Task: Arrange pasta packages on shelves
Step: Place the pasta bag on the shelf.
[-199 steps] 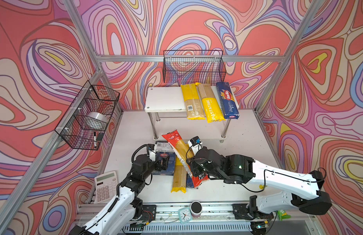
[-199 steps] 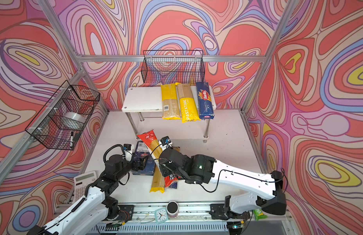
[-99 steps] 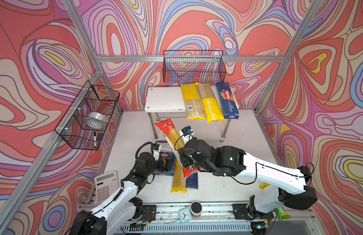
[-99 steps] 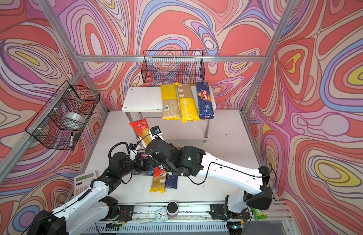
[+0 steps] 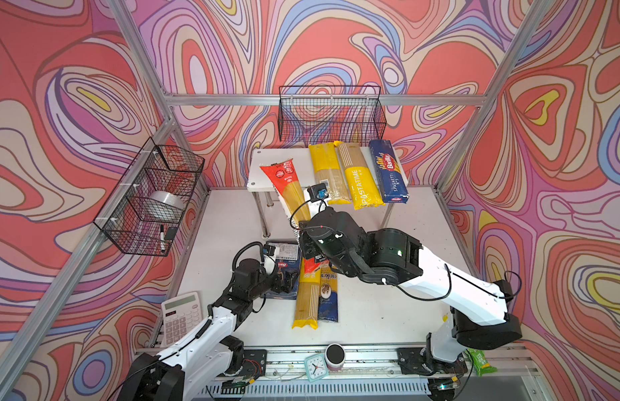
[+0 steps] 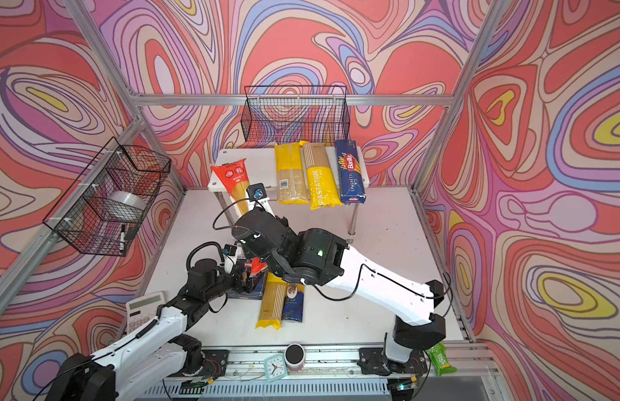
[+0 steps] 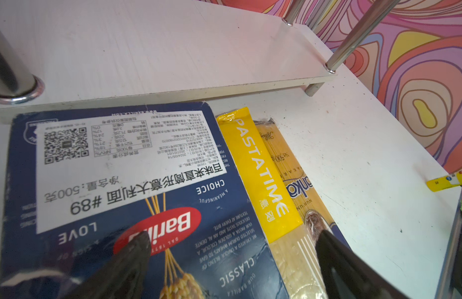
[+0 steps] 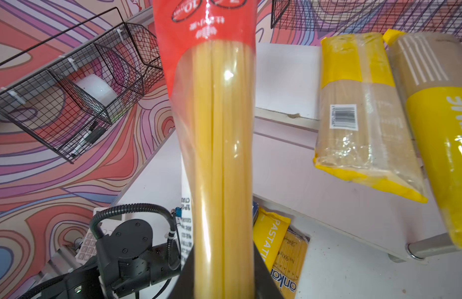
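Since a second ago the red bag (image 5: 287,187) has risen from the worktop (image 5: 388,312) pile to the rack (image 5: 284,154) at its left front corner, with the right end effector (image 8: 223,274) clamped narrow on its lower half. Contact with the rack is unclear. Left end effector (image 7: 232,248) is spread wide over the wide Barilla box (image 7: 121,194) on the worktop.

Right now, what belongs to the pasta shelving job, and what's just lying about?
Job: rack, red bag, shelved yellow bag, shelved PASTATIME bag, slim Barilla box, wide Barilla box, tabletop PASTATIME bag, blue bag.
Lying about: calculator, clock, tape roll, snack packet.
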`<state>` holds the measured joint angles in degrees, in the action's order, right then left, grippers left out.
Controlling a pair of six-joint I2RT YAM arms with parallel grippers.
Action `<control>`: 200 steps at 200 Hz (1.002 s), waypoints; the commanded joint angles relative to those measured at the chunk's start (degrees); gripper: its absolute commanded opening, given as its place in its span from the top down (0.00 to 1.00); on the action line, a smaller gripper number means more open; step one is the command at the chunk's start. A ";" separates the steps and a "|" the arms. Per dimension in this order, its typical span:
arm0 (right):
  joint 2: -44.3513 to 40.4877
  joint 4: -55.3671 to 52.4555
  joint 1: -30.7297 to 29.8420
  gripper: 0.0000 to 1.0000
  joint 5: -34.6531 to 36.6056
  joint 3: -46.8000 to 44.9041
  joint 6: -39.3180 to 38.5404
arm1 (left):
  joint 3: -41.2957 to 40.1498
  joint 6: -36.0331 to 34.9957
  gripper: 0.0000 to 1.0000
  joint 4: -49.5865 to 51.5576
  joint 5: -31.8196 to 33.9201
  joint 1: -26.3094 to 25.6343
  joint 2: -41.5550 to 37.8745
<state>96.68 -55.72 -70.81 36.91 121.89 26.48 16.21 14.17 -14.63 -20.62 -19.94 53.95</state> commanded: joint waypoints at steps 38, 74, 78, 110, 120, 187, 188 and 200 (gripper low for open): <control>4.45 5.85 7.98 1.00 -1.15 6.64 -3.55 | 0.21 -0.55 0.00 0.23 2.36 -0.29 -3.66; 8.33 7.11 11.12 1.00 -2.98 9.80 -4.83 | 0.40 -0.98 0.00 0.89 1.55 -0.27 -3.68; 8.42 7.49 11.47 1.00 -3.17 9.89 -4.86 | 0.44 -0.99 0.00 1.00 1.46 -0.27 -3.68; 9.95 9.23 13.18 1.00 -4.89 11.91 -5.30 | 0.49 -1.09 0.00 0.82 1.19 -0.28 -3.55; 10.52 9.48 13.41 1.00 -5.20 12.91 -5.59 | 0.49 -1.08 0.00 0.83 1.02 -0.27 -3.35; 13.25 11.94 15.32 1.00 -5.08 14.66 -5.99 | 0.65 -1.08 0.00 1.05 0.50 -0.29 -3.06; 13.30 11.99 15.29 1.00 -5.09 14.68 -6.00 | 0.66 -1.08 0.00 1.08 0.50 -0.28 -3.07; 13.99 12.96 15.66 1.00 -5.18 15.15 -6.32 | 0.62 -1.08 0.00 1.10 0.57 -0.36 -3.20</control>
<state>109.78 -52.05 -56.07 30.35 133.82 21.17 16.21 13.69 -14.33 -19.51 -19.94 50.87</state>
